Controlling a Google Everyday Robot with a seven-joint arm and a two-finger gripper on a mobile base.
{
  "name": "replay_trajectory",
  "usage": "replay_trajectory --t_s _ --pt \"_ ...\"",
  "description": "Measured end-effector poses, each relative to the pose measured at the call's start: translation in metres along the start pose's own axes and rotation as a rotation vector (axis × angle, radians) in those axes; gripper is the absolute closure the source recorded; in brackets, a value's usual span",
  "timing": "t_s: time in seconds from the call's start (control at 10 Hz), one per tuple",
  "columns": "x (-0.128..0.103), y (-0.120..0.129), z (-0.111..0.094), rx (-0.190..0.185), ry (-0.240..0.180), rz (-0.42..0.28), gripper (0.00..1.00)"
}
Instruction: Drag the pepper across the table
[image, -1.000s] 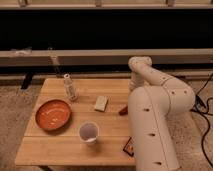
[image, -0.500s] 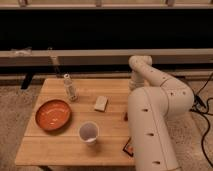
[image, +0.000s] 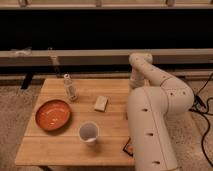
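The light wooden table (image: 107, 150) stands in the middle of the camera view. My white arm (image: 155, 110) rises over its right edge and folds back down behind itself. My gripper is hidden behind the arm's bulk near the table's right side. The pepper does not show; the spot where it lay is covered by the arm.
An orange plate (image: 52, 115) lies at the table's left. A white cup (image: 88, 132) stands at the front middle. A small clear bottle (image: 69, 87) stands at the back left and a tan block (image: 101, 103) at the centre. A red-and-black box (image: 127, 148) peeks out beside the arm.
A small red spot showed at the arm's left edge one second ago; it is now covered. The arm has shifted slightly over the table's right side.
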Motion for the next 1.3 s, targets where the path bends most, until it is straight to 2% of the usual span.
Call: replay_trajectory --t_s 0.4,1.3 --pt "-0.026 0.007 -0.013 -0.025 -0.049 -0.005 1.00" --pt "-0.028 0.012 -0.014 -0.032 -0.055 -0.022 1.00"
